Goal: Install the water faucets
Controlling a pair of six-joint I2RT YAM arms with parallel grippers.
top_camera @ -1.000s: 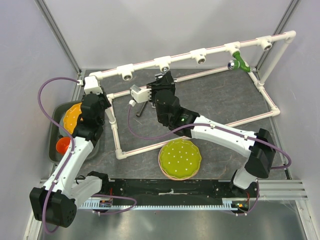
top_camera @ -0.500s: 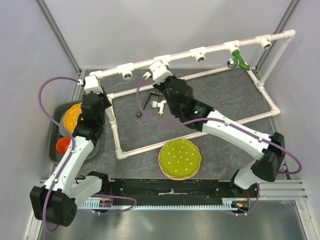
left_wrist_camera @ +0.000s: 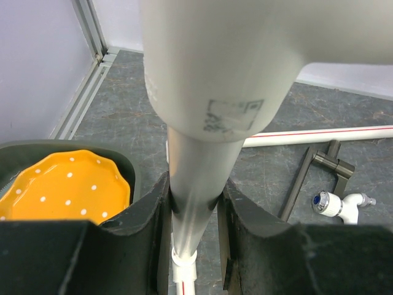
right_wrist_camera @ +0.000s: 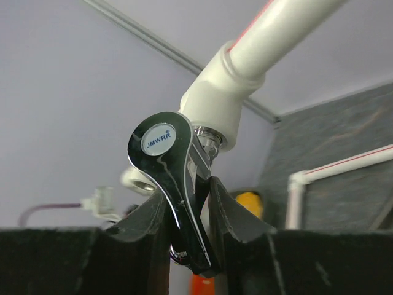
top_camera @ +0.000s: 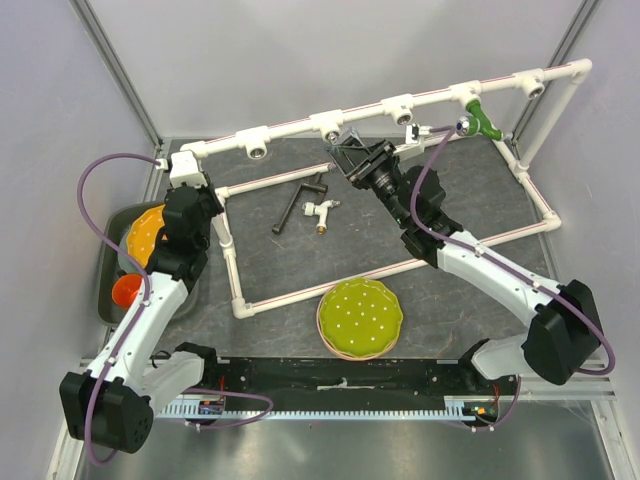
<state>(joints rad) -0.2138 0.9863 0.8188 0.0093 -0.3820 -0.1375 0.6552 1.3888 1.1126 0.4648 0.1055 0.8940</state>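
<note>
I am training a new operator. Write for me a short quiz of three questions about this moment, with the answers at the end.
1. True or false: the white faucet lies on the mat beside the black bar.
2. What does the right gripper hold? A) silver faucet B) white faucet C) black bar
3. Fill in: the left gripper is shut on an upright white ____.
Key: 1 true; 2 A; 3 pipe.

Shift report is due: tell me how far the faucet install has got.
Done: a green tap sits on the top rail. In hand: the right gripper is shut on the silver faucet at a tee socket, while the left gripper clamps the frame pipe. Left: the white faucet lies on the mat.
</note>
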